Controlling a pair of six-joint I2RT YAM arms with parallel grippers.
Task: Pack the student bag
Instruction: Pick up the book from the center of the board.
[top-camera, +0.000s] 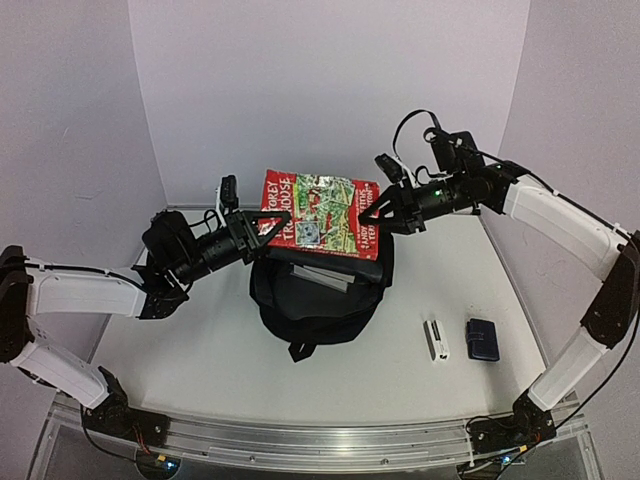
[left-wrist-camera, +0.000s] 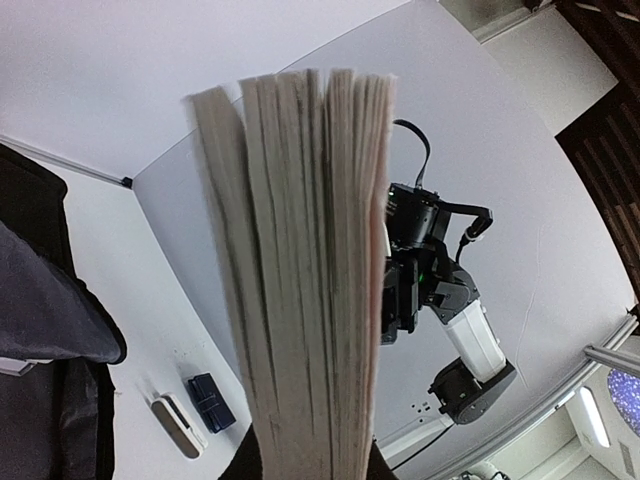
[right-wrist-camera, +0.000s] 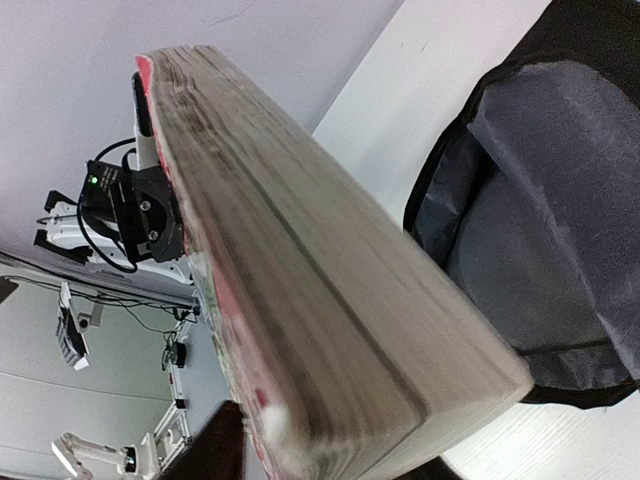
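A thick book (top-camera: 320, 215) with a red illustrated cover hangs level above the student bag (top-camera: 315, 300), a large black backpack lying on the table with its grey-lined mouth open toward the back. My left gripper (top-camera: 265, 228) is shut on the book's left edge. My right gripper (top-camera: 377, 215) pinches the right edge. The left wrist view is filled by the page block (left-wrist-camera: 300, 280), with dark fingers on both sides at the bottom. In the right wrist view the book (right-wrist-camera: 330, 300) runs diagonally, with the bag's grey lining (right-wrist-camera: 540, 220) beyond it.
A pale flat thing (top-camera: 322, 272) lies in the bag's mouth under the book. To the bag's right on the table lie a small white case (top-camera: 435, 340) and a small dark-blue case (top-camera: 482, 338). White walls close in the back and sides.
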